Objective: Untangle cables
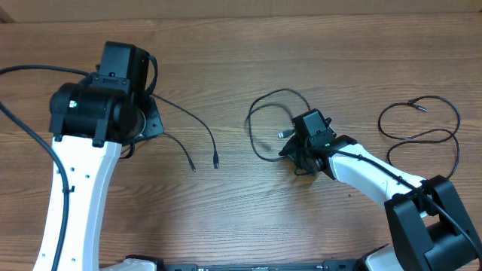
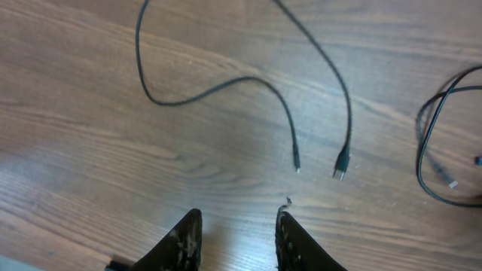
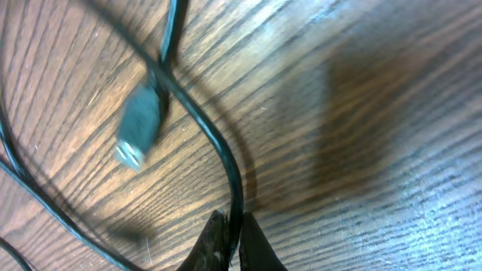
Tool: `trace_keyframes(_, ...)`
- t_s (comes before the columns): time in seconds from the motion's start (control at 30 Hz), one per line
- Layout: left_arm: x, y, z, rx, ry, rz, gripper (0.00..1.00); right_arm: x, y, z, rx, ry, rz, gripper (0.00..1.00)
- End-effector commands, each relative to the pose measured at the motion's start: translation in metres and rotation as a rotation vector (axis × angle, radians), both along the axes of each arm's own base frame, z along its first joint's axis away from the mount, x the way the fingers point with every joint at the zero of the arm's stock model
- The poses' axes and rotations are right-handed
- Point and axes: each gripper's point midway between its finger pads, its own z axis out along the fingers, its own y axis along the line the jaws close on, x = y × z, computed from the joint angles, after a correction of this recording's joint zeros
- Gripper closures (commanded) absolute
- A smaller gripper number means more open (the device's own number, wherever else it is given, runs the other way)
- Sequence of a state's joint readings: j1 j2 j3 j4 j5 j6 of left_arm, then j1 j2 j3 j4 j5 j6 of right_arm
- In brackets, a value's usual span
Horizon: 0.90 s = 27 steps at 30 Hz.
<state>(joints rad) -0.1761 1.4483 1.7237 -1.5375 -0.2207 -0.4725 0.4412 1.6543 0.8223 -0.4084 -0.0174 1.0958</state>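
While the right gripper (image 3: 232,229) pinches the looped cable (image 3: 235,188) beside a grey plug (image 3: 139,124), the left gripper (image 2: 238,229) hangs with fingers apart over the table (image 2: 113,173), a second cable's (image 2: 349,120) two ends lying just ahead of it; a third cable (image 1: 416,105) lies farther right.

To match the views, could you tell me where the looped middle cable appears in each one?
Overhead: cable at centre, with its silver plug.
Left wrist: at the right edge.
Right wrist: from the top down into the shut right hand.
Shared landmark: the plug.
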Motion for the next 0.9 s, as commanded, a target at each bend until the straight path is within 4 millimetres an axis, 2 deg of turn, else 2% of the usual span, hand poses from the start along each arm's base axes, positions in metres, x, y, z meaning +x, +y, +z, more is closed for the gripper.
trace_keyframes(0.0,-0.006,0.001,-0.01,0.005,0.03,0.002,0.68,0.005,0.0,0.002,-0.032,-0.046,0.067,0.96)
trace_keyframes(0.13,-0.007,0.001,-0.017,0.009,0.049,0.002,0.68,0.022,0.001,0.026,-0.089,-0.132,0.229,0.96)
trace_keyframes(0.23,-0.005,0.001,-0.016,0.007,0.04,0.001,0.68,0.039,-0.007,0.061,-0.14,-0.2,0.28,0.96)
trace_keyframes(0.3,-0.003,0.0,-0.016,0.005,0.032,0.001,0.68,0.051,-0.021,0.09,-0.206,-0.247,0.281,0.96)
trace_keyframes(0.4,-0.002,0.0,-0.015,0.003,0.025,0.001,0.68,0.069,-0.058,0.144,-0.351,-0.308,0.223,0.96)
trace_keyframes(0.5,-0.002,0.0,-0.015,0.003,0.025,0.001,0.68,0.081,-0.107,0.206,-0.493,-0.365,0.139,0.96)
trace_keyframes(0.67,0.001,-0.001,-0.014,0.001,0.014,0.001,0.68,0.081,-0.195,0.293,-0.655,-0.419,-0.048,0.96)
trace_keyframes(0.73,0.002,-0.001,-0.014,0.0,0.011,0.001,0.68,0.076,-0.217,0.308,-0.637,-0.421,-0.103,0.96)
trace_keyframes(0.77,0.002,-0.001,-0.014,-0.001,0.009,0.001,0.67,0.075,-0.218,0.309,-0.588,-0.421,-0.098,0.96)
trace_keyframes(0.83,0.003,-0.001,-0.014,-0.003,0.007,0.001,0.67,0.074,-0.205,0.3,-0.431,-0.418,-0.035,0.96)
trace_keyframes(0.87,0.003,-0.001,-0.014,-0.003,0.006,0.0,0.67,0.073,-0.19,0.291,-0.331,-0.404,0.034,0.95)
